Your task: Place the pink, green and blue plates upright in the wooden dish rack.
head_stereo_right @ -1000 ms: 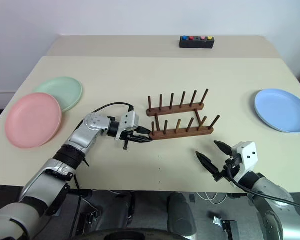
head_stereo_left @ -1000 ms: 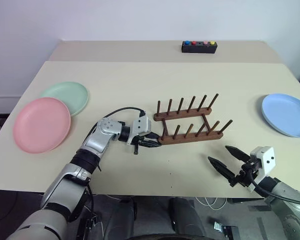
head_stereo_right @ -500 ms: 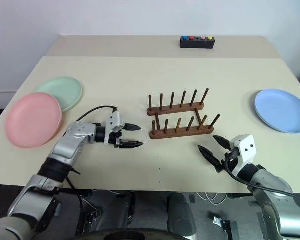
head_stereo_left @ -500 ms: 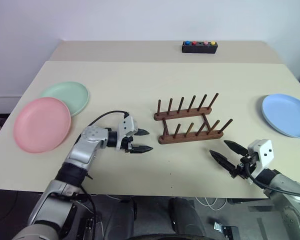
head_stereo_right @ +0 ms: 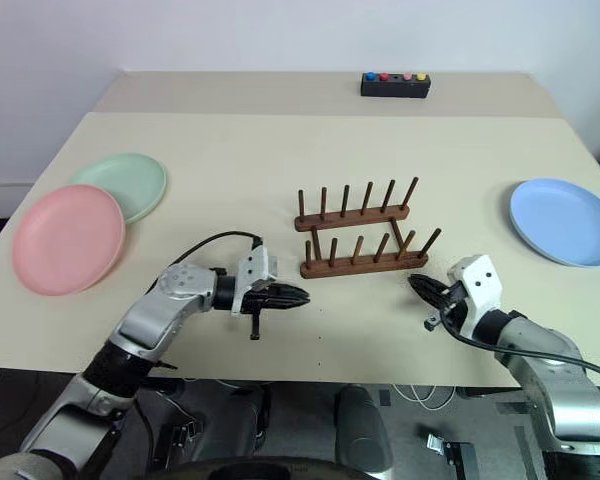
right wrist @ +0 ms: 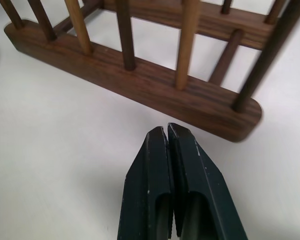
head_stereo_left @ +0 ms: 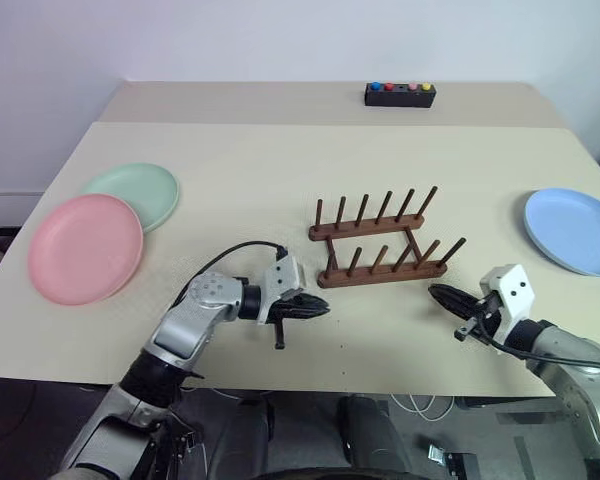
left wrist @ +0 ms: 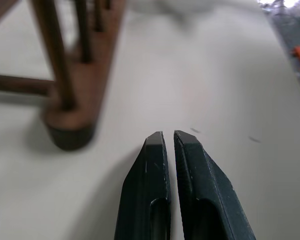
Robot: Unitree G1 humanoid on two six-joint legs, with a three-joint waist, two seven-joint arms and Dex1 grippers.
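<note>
Mid-table sits the rack, empty, with bare tabletop all round. Over at the left edge, pink plate lying flat, slightly overlapping green plate. Way off by the right edge, blue plate, also flat. Left gripper pinched together just off the rack's near-left end, holding nothing. Right gripper pinched too, near the rack's right end.

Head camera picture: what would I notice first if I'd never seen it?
The dark wooden dish rack stands empty mid-table, with a shut gripper at each end: left gripper, right gripper. The pink plate and green plate lie flat far left, the blue plate far right.
</note>
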